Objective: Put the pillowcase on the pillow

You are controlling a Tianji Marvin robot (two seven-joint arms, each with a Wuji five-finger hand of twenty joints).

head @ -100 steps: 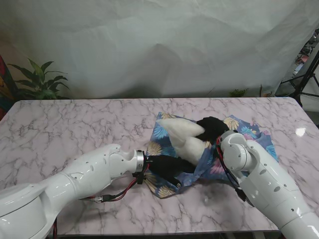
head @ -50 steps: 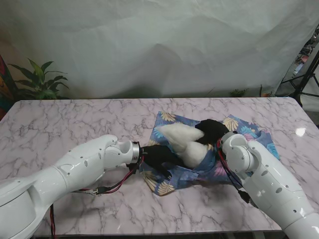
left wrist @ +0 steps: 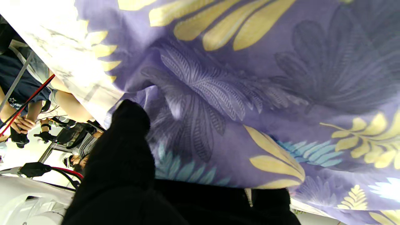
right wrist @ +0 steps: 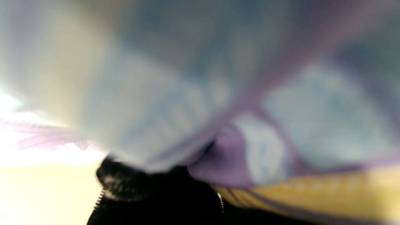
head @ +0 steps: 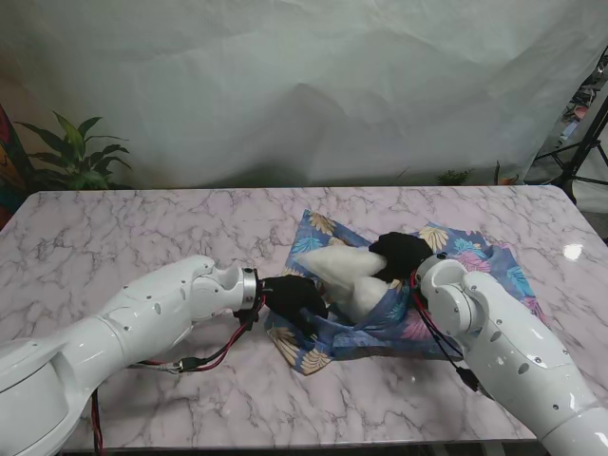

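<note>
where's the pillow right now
In the stand's view the white pillow lies right of the table's centre, partly inside the floral pillowcase, between the left hand and right hand.

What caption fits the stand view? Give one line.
Both hands, left and right, work floral pillowcase around white pillow.

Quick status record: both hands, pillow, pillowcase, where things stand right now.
left hand: closing on the pillowcase edge at its left end
right hand: on the pillow's right side; grip not clear, wrist view blurred
pillow: white, partly exposed, lying on the fabric
pillowcase: blue floral, bunched around the pillow's near side
table: marble
progress: pillow not yet covered
</note>
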